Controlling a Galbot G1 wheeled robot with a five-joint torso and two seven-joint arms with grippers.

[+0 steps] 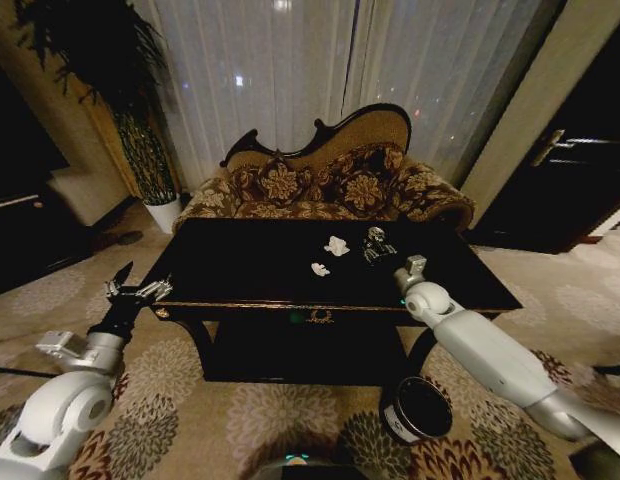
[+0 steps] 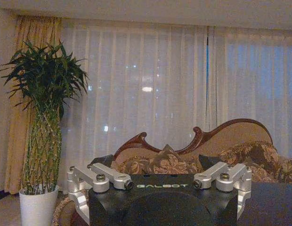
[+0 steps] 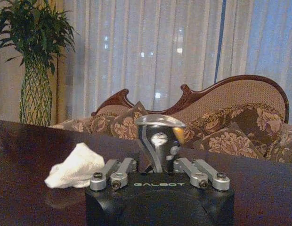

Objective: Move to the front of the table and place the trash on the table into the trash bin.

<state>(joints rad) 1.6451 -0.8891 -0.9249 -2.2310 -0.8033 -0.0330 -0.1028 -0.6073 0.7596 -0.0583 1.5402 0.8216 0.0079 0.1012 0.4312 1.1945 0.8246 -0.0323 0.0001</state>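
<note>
A: Right gripper (image 1: 414, 266) fingers?
B: Drawn in close, the foil lump (image 3: 159, 139) between them, a white paper wad (image 3: 74, 166) beside it. The arm reaches over the surface (image 1: 240, 262) from lower right of the head view.

A: Left gripper (image 1: 138, 290)?
B: Fingers spread wide, empty, off the surface's left end.

A: Other trash?
B: Second wad (image 1: 319, 269) at mid-surface. Trash bin (image 1: 417, 409) on the carpet, lower centre-right, under the right arm.
</note>
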